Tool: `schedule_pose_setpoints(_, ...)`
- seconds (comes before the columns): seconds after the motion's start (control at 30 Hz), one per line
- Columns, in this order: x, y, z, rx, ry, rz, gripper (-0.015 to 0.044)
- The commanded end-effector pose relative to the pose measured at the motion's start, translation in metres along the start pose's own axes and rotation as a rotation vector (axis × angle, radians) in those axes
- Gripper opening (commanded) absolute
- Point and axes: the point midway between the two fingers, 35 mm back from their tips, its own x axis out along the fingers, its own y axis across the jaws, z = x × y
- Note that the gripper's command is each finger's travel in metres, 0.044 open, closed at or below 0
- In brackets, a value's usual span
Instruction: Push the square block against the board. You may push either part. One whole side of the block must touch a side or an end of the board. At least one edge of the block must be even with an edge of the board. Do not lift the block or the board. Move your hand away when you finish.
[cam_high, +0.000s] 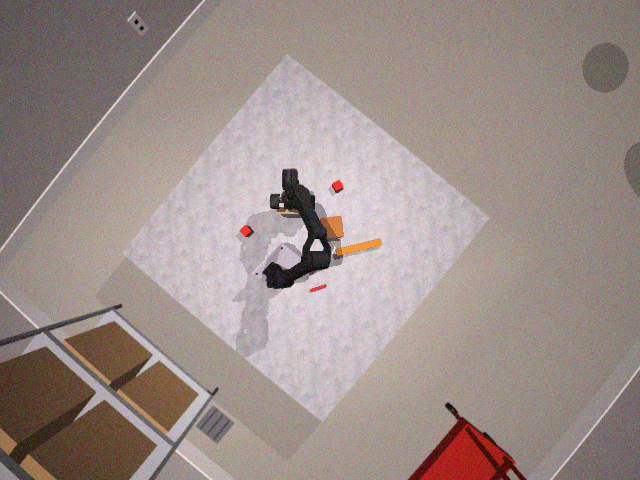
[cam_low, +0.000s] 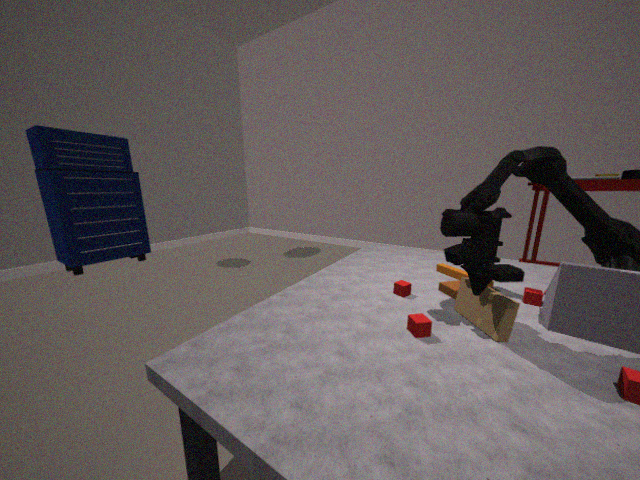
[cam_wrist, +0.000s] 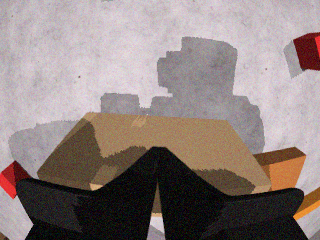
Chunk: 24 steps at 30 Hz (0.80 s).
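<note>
An orange-brown square block (cam_high: 333, 226) (cam_low: 448, 287) (cam_wrist: 286, 172) lies flat on the table. A long narrow orange bar (cam_high: 362, 246) (cam_low: 449, 270) (cam_wrist: 311, 203) lies near it, apart from it in the top view. A tan board-like slab (cam_high: 287, 211) (cam_low: 474, 304) (cam_wrist: 165, 131) stands on edge and looks tilted. I cannot tell for certain whether the bar or the slab is the task's board. My gripper (cam_low: 479, 290) (cam_wrist: 158, 153) is shut and empty, its tips at the slab's upper part. The slab's lower edge is partly hidden.
Red cubes stand around the work area, one beyond the block (cam_high: 337, 186) and another to the left (cam_high: 246, 230). A thin red piece (cam_high: 317, 287) lies nearer the arm's base. A pale grey box-like part (cam_low: 594, 304) is beside the arm. The tabletop (cam_low: 320, 361) has a near corner.
</note>
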Motion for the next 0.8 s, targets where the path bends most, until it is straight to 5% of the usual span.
schedule_pose_setpoints(0.0,0.002,0.000,-0.007,-0.009,0.008,-0.004,0.0000)
schedule_pose_setpoints(0.77,0.002,0.001,-0.026,-0.010,0.009,-0.004,0.0000)
